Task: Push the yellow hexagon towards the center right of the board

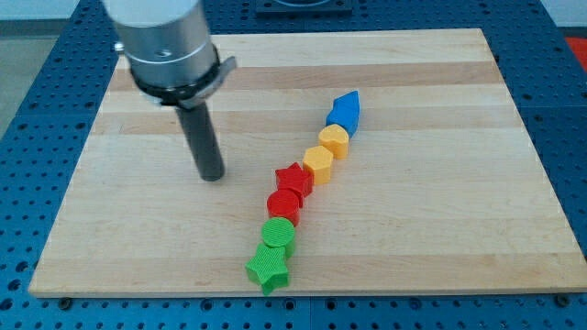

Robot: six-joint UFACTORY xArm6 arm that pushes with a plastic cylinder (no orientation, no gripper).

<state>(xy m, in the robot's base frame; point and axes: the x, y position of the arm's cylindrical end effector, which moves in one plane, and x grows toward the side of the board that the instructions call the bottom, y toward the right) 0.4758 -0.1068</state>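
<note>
Left of yellow hexagon (318, 163): my tip (212, 174), untouching.

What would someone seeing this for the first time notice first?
Probably the chain of coloured blocks running diagonally across the wooden board: a green star at the view's bottom, up through red blocks and a yellow hexagon, to a blue block. Next, the big dark rod at upper left, my tip standing left of the chain, touching nothing.
</note>
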